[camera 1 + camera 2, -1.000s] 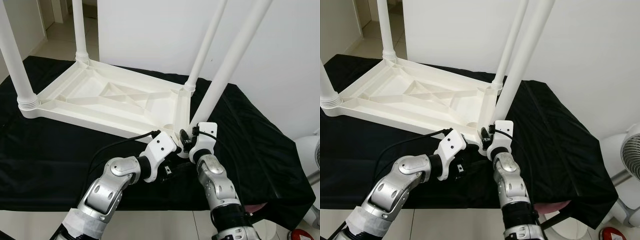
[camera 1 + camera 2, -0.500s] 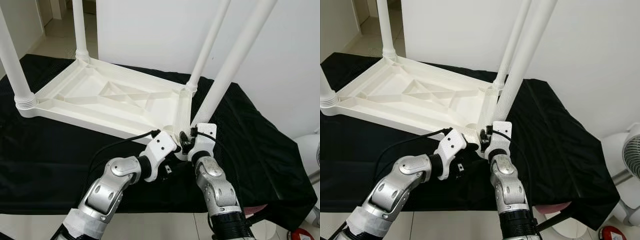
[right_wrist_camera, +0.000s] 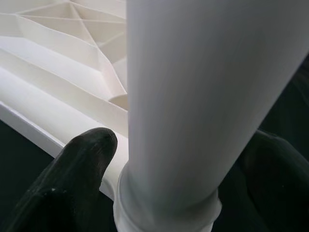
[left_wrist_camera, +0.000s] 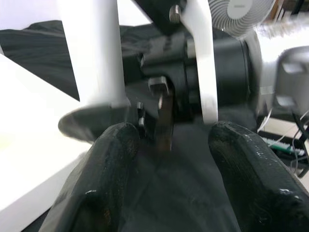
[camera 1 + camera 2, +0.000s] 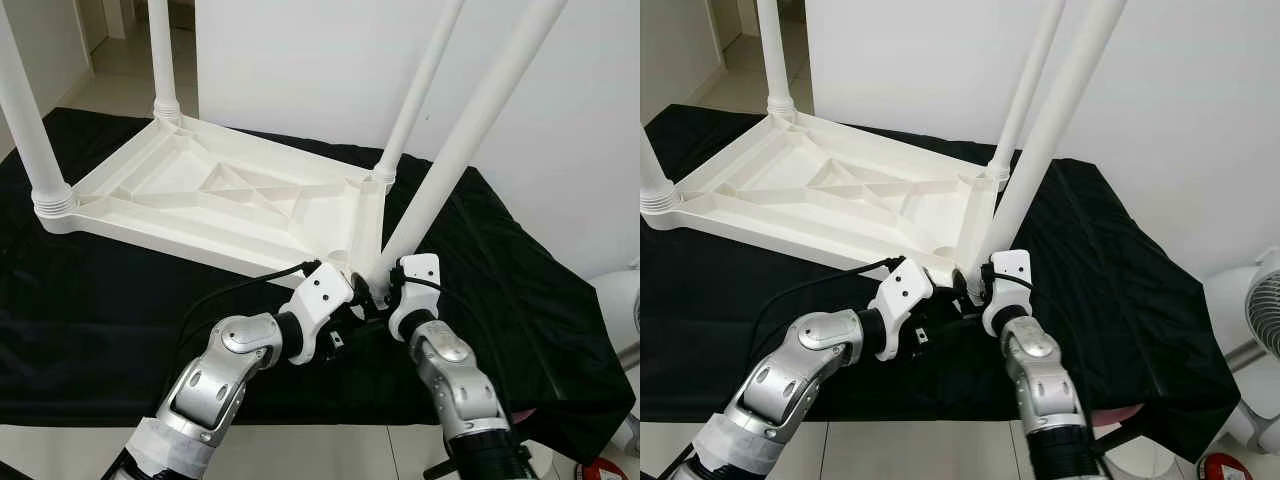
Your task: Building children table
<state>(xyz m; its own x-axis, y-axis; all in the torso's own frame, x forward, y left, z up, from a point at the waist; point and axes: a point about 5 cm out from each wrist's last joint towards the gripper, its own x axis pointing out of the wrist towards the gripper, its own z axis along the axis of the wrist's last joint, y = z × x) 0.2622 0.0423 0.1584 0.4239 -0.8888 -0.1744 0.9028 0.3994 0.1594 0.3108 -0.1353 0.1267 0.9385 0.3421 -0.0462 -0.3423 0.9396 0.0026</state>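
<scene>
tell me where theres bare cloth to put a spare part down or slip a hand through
Bare black cloth lies in front of the upturned table top, to the left arm's left, and on the right side beyond the tilted leg. It is crowded at the near right corner, where the left hand and the right hand meet at that leg's base.

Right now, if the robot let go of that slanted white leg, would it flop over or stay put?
The leaning leg would probably stay put: its foot sits in its corner socket, though the far-right leg stands more upright. It looks like stiff, hollow plastic, so likely light. Its smooth round surface may slip or roll if laid on the black cloth.
</scene>
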